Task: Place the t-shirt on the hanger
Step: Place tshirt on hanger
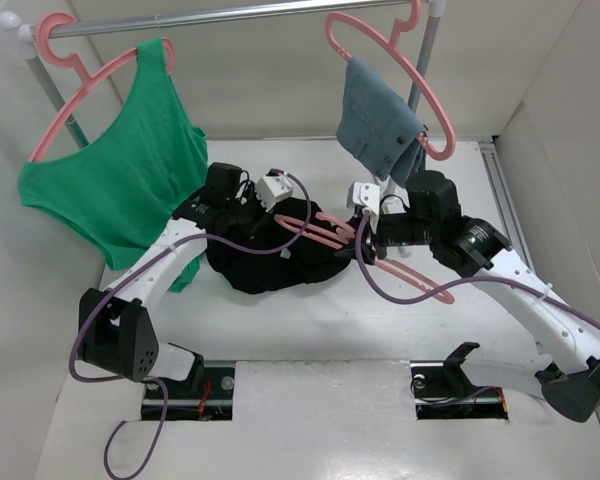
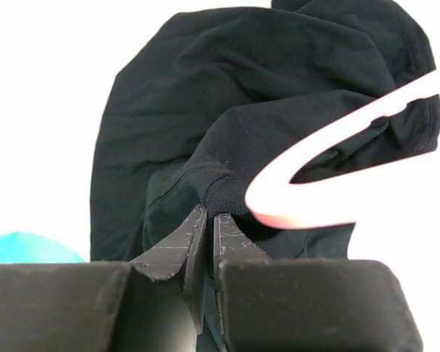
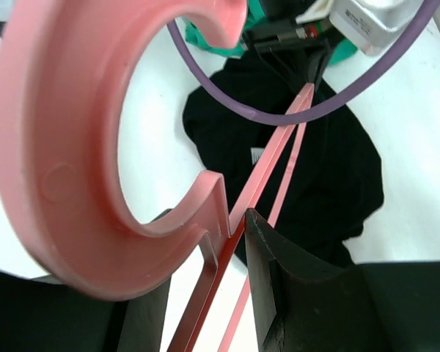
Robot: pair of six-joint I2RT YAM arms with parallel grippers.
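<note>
The black t-shirt [image 1: 270, 265] lies crumpled on the white table between the two arms. My left gripper [image 1: 265, 213] reaches over it from the left. In the left wrist view this gripper [image 2: 209, 211] is shut on a fold of the t-shirt [image 2: 227, 95] near a seam. The pink hanger [image 1: 420, 283] lies slanted across the shirt, one rounded end [image 2: 337, 125] just beside the pinched fold. My right gripper [image 1: 365, 245] is shut on the hanger at the base of its hook [image 3: 51, 147]. Beyond it the hanger's bars run over the t-shirt [image 3: 330, 183].
A green tank top [image 1: 130, 180] hangs on a pink hanger at the left of the metal rail [image 1: 230, 15]. A blue-grey denim garment [image 1: 380, 125] hangs on another at the right, just behind my right arm. White walls close both sides. A purple cable [image 3: 293, 117] loops over the shirt.
</note>
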